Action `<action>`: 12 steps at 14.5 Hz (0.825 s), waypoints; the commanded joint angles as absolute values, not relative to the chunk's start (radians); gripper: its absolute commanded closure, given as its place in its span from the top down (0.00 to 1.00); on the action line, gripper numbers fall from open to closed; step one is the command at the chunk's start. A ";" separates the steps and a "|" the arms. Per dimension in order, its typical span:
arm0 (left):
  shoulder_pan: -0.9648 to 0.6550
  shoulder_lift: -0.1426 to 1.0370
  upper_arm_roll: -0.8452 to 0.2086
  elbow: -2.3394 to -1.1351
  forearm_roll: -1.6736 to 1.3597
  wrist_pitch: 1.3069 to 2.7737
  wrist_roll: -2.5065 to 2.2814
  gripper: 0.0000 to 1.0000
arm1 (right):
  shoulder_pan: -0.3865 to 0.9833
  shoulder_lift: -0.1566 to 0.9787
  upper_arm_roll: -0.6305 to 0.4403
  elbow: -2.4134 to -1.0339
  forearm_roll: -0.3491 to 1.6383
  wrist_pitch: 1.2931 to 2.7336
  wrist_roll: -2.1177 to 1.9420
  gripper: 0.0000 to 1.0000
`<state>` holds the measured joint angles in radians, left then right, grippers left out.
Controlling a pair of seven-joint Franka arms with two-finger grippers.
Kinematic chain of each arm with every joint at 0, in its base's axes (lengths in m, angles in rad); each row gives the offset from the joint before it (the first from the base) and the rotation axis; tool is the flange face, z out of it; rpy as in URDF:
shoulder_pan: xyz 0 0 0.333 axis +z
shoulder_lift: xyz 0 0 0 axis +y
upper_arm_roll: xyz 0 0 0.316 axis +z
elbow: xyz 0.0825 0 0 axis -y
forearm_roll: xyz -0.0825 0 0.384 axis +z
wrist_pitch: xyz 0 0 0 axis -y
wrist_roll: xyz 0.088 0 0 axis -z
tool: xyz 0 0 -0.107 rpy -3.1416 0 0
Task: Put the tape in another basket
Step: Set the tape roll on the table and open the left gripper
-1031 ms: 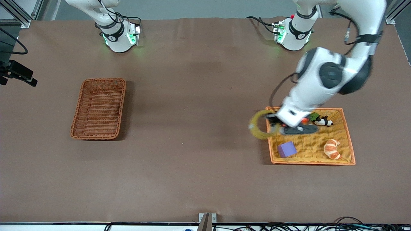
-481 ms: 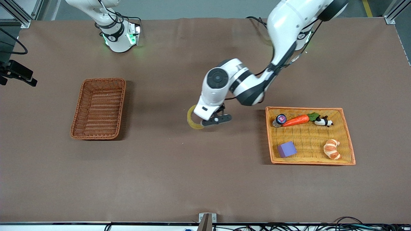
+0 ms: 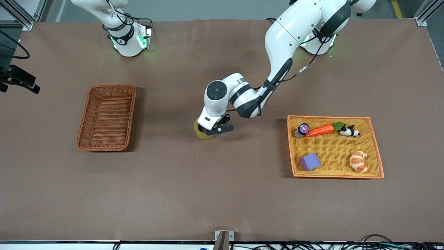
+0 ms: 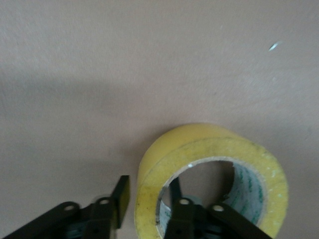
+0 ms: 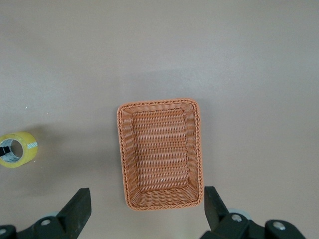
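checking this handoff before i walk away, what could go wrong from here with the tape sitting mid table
1. The translucent yellowish roll of packing tape lies flat on the brown table; it should not roll once freed.
2. One finger of the left pincer sits inside the roll's hole, so lifting away could drag or tip it.
3. The right pincer hangs open over the narrow reddish-brown wicker basket, apart from the tape, so the roll must be fetched from mid-table.

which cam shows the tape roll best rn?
Left wrist view: the tape is large at the lower right, one finger of the left pincer inside its hole. Front view: the arm covers most of it. Right wrist view: small, at the edge.
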<state>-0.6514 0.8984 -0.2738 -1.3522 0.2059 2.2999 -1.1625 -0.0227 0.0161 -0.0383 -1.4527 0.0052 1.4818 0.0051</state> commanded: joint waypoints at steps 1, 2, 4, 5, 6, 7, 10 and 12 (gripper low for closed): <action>-0.646 0.832 -0.258 -1.333 0.225 2.219 -1.177 1.00 | -0.037 0.018 -0.034 -1.447 0.026 1.476 -0.011 1.00; -0.640 0.784 -0.239 -1.333 0.227 2.167 -1.172 1.00 | -0.035 0.018 -0.034 -1.447 0.026 1.474 -0.009 1.00; -0.609 0.677 -0.200 -1.335 0.230 2.053 -1.160 1.00 | -0.029 0.021 -0.031 -1.447 0.032 1.476 -0.003 1.00; -0.568 0.614 -0.192 -1.341 0.232 2.013 -1.140 1.00 | -0.012 0.021 -0.025 -1.450 0.049 1.474 0.000 1.00; -0.525 0.565 -0.192 -1.342 0.232 1.961 -1.118 1.00 | 0.020 0.020 -0.018 -1.466 0.058 1.474 0.006 1.00; -0.491 0.522 -0.192 -1.342 0.233 1.909 -1.097 1.00 | 0.052 0.020 -0.009 -1.485 0.058 1.489 0.026 1.00; -0.353 0.401 -0.198 -1.342 0.232 1.798 -0.932 1.00 | 0.101 0.060 0.067 -1.586 0.058 1.618 0.164 1.00; -0.266 0.330 -0.199 -1.344 0.215 1.741 -0.751 1.00 | 0.116 0.081 0.154 -1.704 0.058 1.780 0.277 1.00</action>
<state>-0.3335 0.4082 -0.1882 -1.2965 0.2162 1.7754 -0.8747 0.1091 0.0705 0.0870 -1.5860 0.0480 1.6509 0.1786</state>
